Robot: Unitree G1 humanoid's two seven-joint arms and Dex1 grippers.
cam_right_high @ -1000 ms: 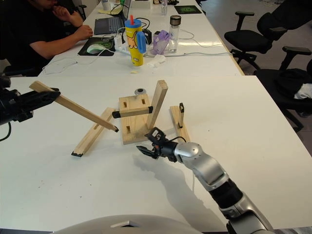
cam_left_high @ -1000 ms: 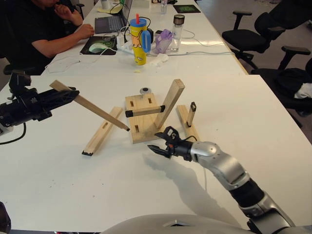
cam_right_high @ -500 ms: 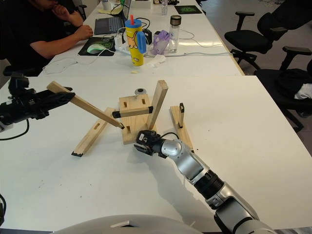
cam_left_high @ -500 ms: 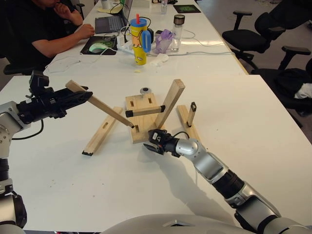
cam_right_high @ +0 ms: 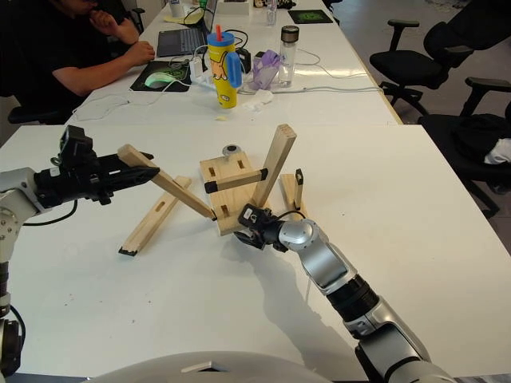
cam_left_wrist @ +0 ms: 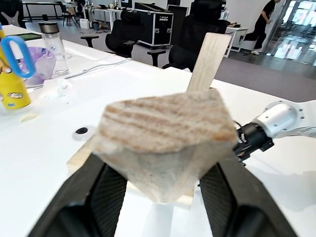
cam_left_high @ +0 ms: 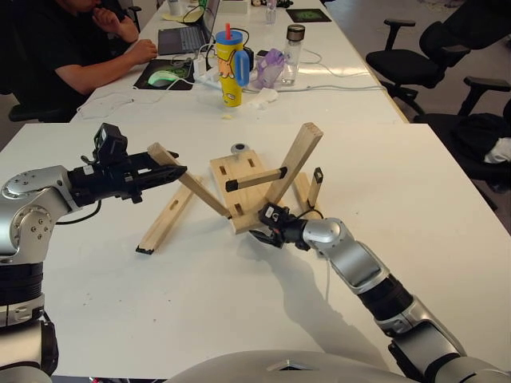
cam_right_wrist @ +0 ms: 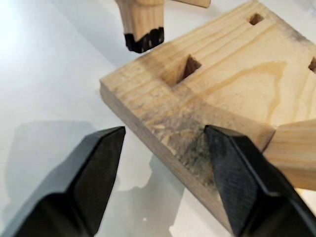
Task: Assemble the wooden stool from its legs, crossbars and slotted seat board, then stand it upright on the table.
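locate the seat board (cam_left_high: pixel 231 171) flat on the table (cam_left_high: pixel 160 319), slots up, with one leg (cam_left_high: pixel 294 163) standing tilted in it and a crossbar (cam_left_high: pixel 255 179) jutting from that leg; note the left gripper (cam_left_high: pixel 164 174) pinching a second leg (cam_left_high: pixel 196 191) by its upper end, black tip just beside a near slot; note the right gripper (cam_left_high: pixel 262 230) spread, fingers either side of the board's near corner; treat the wood as light, stiff, probably prone to sliding; brace the board by its edge.

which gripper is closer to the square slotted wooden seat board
Right. The right gripper is at the seat board's near edge; the left gripper, holding a wooden leg, is farther left.
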